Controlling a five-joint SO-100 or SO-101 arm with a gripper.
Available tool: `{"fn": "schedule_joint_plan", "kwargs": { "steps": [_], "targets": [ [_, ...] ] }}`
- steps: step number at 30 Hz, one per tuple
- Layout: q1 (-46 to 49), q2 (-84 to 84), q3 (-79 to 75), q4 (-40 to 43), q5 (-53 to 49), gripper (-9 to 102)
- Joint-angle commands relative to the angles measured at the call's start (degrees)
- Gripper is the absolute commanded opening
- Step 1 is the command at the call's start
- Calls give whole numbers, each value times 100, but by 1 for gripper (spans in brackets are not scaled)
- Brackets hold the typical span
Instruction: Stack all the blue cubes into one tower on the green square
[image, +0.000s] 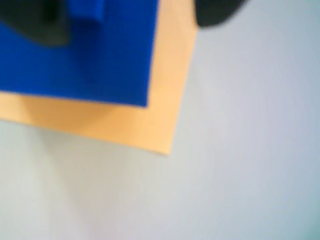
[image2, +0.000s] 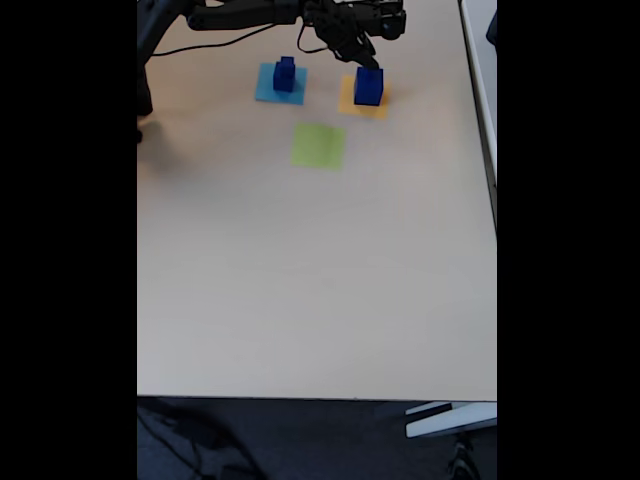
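Straddling a blue cube (image2: 368, 86) on the orange square (image2: 349, 104), gripper (image2: 368, 64) part open, fingertips (image: 47, 22) either side.

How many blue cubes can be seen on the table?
2, possibly more hidden: one on the light-blue square, and one cube on the orange square, under the claw.
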Motion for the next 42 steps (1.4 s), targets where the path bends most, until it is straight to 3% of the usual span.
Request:
{"fn": "schedule_joint_plan", "kwargs": {
  "steps": [1, 34, 42],
  "targets": [
    [88, 176, -26, -114, 44, 12],
    [132, 202, 448, -97, 97, 11],
    [141, 211, 448, -105, 97, 7]
  ]
}}
